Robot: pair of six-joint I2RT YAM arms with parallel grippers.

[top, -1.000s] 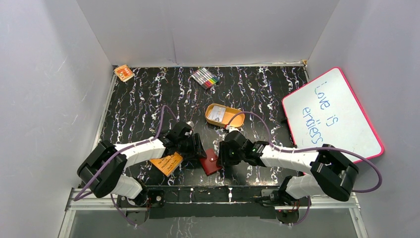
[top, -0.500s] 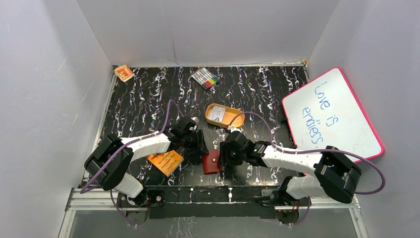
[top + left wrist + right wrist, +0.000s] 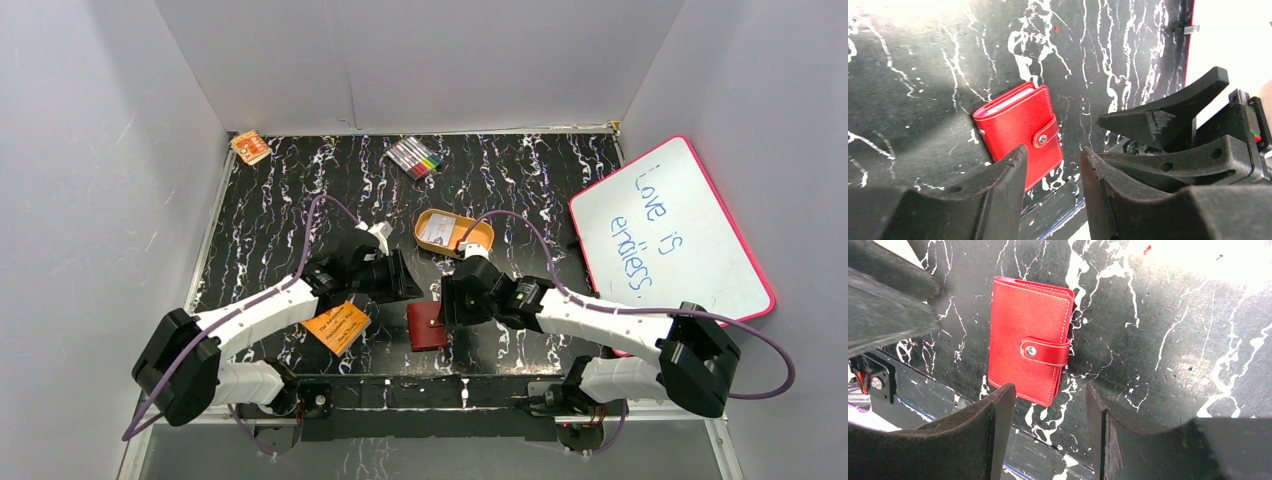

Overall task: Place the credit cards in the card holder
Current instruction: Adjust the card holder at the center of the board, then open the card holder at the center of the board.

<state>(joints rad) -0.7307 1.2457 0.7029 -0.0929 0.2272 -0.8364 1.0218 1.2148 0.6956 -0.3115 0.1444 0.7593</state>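
1. While both arms bent inward over the near part of the black marbled table (image 3: 280,220), the card holder (image 3: 427,326) lay flat and closed between their grippers, close to the table's front edge.
2. Its long axis ran from near to far, almost square to that front edge, with one short end toward the arm bases and the other toward the back wall.
3. Its snap tab (image 3: 1045,351) wrapped in from the right-hand long edge and was fastened at mid-length; in the left wrist view, pale layers showed along the far short end.
4. The left gripper (image 3: 400,285) hovered just left of and beyond the card holder, its jaws parted with nothing between them and touching nothing.
5. The right gripper (image 3: 447,300) hung at the card holder's far right corner, jaws likewise spread and empty; from its own camera the red cover showed mostly ahead and to the left of the gap between the fingertips, lying below them.
6. A pale card (image 3: 437,232) sat in the orange-tan oval tin (image 3: 478,240) farther back, well apart from the card holder, and an orange booklet (image 3: 337,327) lay just to its left.
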